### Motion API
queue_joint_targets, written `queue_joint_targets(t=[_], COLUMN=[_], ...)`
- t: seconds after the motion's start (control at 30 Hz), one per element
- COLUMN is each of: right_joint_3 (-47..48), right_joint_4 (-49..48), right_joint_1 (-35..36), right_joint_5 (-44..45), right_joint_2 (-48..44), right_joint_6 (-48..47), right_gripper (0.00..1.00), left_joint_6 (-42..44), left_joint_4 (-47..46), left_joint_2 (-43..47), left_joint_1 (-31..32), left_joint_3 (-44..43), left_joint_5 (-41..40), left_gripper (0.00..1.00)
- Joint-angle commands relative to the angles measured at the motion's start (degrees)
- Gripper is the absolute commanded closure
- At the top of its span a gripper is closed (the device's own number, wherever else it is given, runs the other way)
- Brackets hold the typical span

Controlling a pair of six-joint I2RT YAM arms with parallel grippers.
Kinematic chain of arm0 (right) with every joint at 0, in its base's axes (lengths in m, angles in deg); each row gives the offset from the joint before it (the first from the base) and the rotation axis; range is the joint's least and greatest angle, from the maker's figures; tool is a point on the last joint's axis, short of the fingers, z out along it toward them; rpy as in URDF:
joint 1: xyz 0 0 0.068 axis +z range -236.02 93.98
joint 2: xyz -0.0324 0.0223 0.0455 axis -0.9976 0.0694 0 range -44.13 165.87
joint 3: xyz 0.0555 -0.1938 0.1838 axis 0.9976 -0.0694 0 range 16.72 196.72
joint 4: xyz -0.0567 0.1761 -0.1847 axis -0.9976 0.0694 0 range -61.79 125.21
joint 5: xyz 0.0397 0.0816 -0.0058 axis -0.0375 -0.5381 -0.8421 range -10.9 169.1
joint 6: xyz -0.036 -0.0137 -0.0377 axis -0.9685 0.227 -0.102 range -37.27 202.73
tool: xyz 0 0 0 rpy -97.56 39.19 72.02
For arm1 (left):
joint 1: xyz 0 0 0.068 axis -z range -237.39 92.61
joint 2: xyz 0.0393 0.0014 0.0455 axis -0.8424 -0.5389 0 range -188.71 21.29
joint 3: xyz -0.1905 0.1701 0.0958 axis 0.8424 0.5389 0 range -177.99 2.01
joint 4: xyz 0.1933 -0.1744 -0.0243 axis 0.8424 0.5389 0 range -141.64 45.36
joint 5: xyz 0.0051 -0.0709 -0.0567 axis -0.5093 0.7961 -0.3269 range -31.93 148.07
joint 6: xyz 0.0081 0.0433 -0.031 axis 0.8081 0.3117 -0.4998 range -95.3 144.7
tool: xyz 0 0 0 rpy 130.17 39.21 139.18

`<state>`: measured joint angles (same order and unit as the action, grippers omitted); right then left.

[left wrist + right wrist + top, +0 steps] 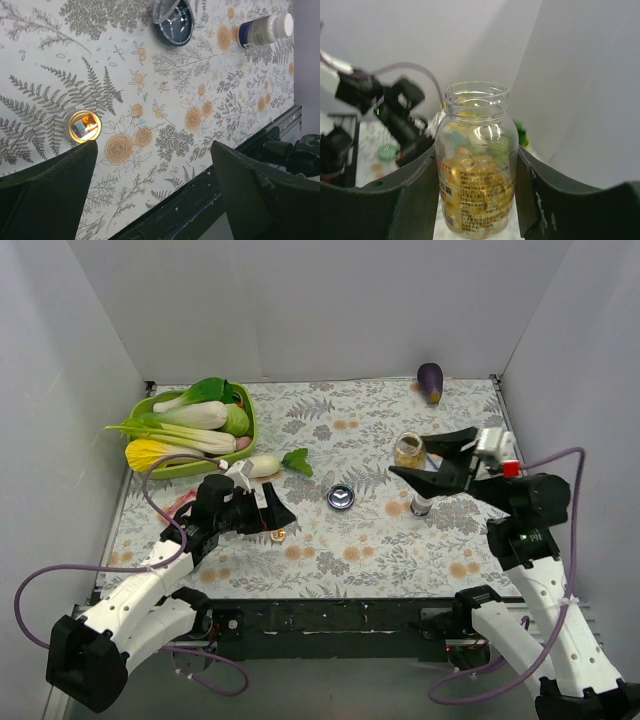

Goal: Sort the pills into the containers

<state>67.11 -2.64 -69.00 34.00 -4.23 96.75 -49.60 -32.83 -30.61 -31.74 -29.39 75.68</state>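
An open clear pill jar (408, 448) with yellow capsules is held well above the floral table; in the right wrist view the jar (476, 165) fills the middle. My right gripper (409, 460) has a finger pressed on each side of it (476, 200). My left gripper (272, 523) is open and empty, hovering low over a small orange round dish (278, 535). In the left wrist view the dish (84, 126) holds something small, just past my left gripper (154, 150). The round silver tin (340, 497) sits mid-table, its clear lid (162, 10) propped on the tin (177, 27). Something pink is visible beside my left gripper.
A white bottle with a blue label (262, 31) lies right of the tin, also in the top view (422, 505). A green basket (148, 410) of vegetables stands at the back left, a white radish (262, 465) beside it. An eggplant (430, 382) lies at the back right. Walls enclose three sides.
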Motion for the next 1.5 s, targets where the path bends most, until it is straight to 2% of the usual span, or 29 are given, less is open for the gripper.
queue_joint_targets(t=[0.0,0.03,0.13,0.2,0.23,0.33,0.53,0.67,0.87,1.17,1.47], right_joint_3=[-9.1,-9.8,-12.0,-12.2,-11.8,-11.2,-8.6,-1.2,6.2,15.3,21.0], right_joint_4=[12.2,15.2,26.1,30.1,35.2,40.8,43.2,49.4,54.8,63.2,70.5], right_joint_1=[0.7,1.1,2.0,2.9,3.3,3.8,6.2,6.6,7.5,10.6,12.4], right_joint_5=[-11.1,-11.8,-12.1,-9.9,-8.6,-5.4,0.5,4.4,10.9,20.0,24.9], right_joint_2=[0.4,0.4,2.5,6.0,7.5,13.7,26.0,37.9,48.9,59.6,63.9], right_joint_6=[-14.2,-22.5,-34.0,-38.2,-40.2,-42.3,-46.0,-49.0,-51.8,-54.0,-54.6], right_gripper=[0.99,0.99,0.99,0.99,0.99,0.99,0.99,0.99,0.99,0.99,0.99], left_joint_6=[8.4,9.4,12.4,13.4,14.1,15.0,18.0,19.0,19.1,19.5,19.9], left_joint_4=[-1.8,-2.2,-3.2,-4.1,-5.7,-9.0,-9.1,-9.0,-8.7,-8.3,-8.2], left_joint_2=[4.0,5.0,6.4,7.9,8.4,10.5,11.9,11.7,11.5,11.5,11.8], left_joint_1=[-0.2,-0.2,-0.2,-0.2,-0.2,-0.2,-0.2,-0.2,-0.2,-0.2,-0.2], left_joint_3=[-2.9,-3.1,-3.1,-2.3,-1.7,0.6,0.1,-0.1,-0.3,-0.6,-0.8], left_joint_5=[1.1,0.9,-1.7,-2.7,-2.7,-2.6,-4.2,-5.8,-7.1,-7.6,-7.1], left_gripper=[0.02,0.02,0.02,0.02,0.02,0.02,0.02,0.02,0.02,0.02,0.02])
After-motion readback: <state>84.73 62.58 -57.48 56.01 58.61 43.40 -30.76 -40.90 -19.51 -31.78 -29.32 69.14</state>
